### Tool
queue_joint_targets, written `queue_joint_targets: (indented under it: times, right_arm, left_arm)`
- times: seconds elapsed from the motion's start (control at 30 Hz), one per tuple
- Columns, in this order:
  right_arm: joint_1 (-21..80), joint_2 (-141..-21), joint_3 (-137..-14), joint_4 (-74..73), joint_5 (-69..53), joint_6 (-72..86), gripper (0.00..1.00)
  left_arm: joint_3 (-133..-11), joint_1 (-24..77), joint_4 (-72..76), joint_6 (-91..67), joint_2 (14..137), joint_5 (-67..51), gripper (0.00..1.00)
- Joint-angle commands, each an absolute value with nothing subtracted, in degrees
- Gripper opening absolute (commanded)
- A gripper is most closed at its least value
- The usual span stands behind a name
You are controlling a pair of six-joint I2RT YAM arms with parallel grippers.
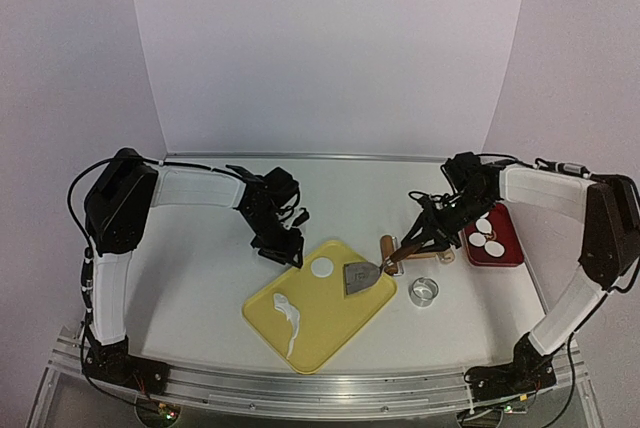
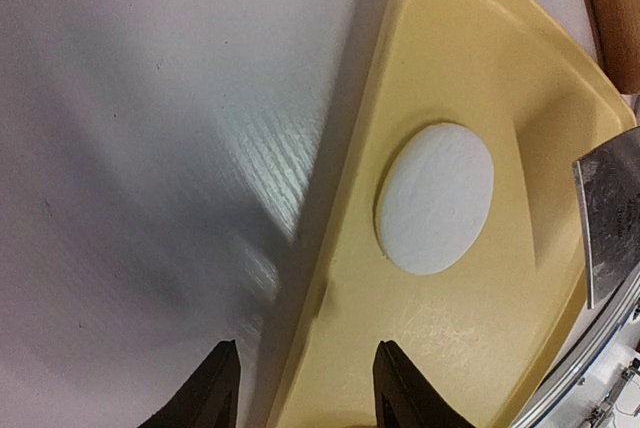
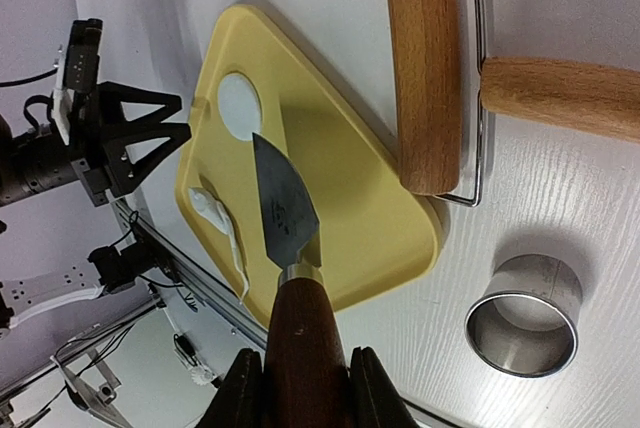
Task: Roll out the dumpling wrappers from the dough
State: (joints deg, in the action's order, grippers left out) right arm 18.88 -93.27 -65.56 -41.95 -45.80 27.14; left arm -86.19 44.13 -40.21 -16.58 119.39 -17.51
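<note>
We see the right tool (image 3: pixel 305 388) clenched around the dark wooden handle of a scraper (image 3: pixel 285 213), one finger pressed against each side of it. The scraper's flat metal blade reaches out over the right part of the yellow tray (image 3: pixel 370 198), and we cannot tell whether it touches the tray floor. Just past the blade's tip, one dumpling wrapper (image 3: pixel 240 106) lies flat in the far corner of that tray. It is a round white disc, apart from the blade. Nearer the arm bases, a thin, irregular dough scrap (image 3: pixel 220 223) lies on the tray's left side, well apart from the disc. The left tool (image 2: pixel 305 388) hangs over the tray's far left edge with its fingers spread and nothing between them but the rim. One finger is above the bare surface (image 2: pixel 150 148) and the other above the tray. From that wrist the disc is ahead, just inside the rim. Off the tray's right edge a wooden rolling pin (image 3: pixel 422 68) rests on the surface, and a metal ring cutter (image 3: pixel 522 313) stands beside it, closer to the bases. Further right, in the overhead view, three more dumpling wrappers (image 1: pixel 484 225) sit close together in a red tray (image 1: pixel 510 223)
</note>
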Motion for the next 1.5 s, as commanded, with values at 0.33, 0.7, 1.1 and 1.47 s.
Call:
queue_joint_targets:
  times: [0.33,0.7,1.1,1.47]
  right_arm:
    - [23.12,-96.84,-66.66,-36.56,-34.17,30.36,0.0]
    - [26.16,-99.4,-67.81,-36.56,-26.91,33.36,0.0]
    - [28.49,-101.04,-66.55,-37.07,-21.39,39.7,0.0]
    - [32.93,-105.79,-67.78,-35.85,-18.33,41.99,0.0]
  left_arm:
    - [-86.61,44.76,-38.82,-10.64,121.66,-18.71,0.32]
    - [-86.13,45.7,-39.96,-9.59,121.57,-13.34,0.03]
    - [-86.07,45.85,-40.55,-10.41,120.71,-11.51,0.0]
    - [-86.02,45.88,-40.33,-12.96,120.69,-13.61,0.0]
